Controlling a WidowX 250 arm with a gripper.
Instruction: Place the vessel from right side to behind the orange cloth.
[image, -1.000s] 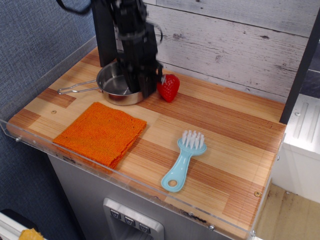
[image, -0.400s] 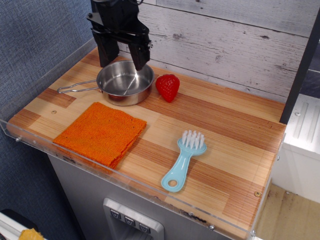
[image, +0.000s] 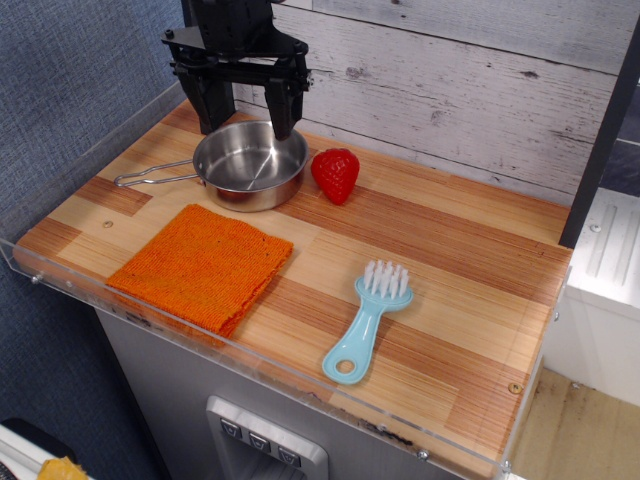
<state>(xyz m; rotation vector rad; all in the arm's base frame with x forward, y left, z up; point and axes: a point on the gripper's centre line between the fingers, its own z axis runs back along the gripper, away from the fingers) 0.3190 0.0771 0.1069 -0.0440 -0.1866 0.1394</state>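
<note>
The vessel (image: 248, 165), a small shiny steel pan with a long wire-loop handle pointing left, rests on the wooden table just behind the orange cloth (image: 203, 264). The cloth lies flat at the front left. My black gripper (image: 247, 112) hangs above the back of the pan with its two fingers spread wide apart. It holds nothing and is clear of the pan.
A red strawberry (image: 338, 174) sits right beside the pan on its right. A light blue brush (image: 367, 319) lies at the front middle. A clear plastic rim (image: 250, 362) runs along the table's front and left edges. A plank wall stands behind.
My gripper was down at the pan's right rim; it has let go, opened wide and risen above the pan. The pan stays behind the cloth.
</note>
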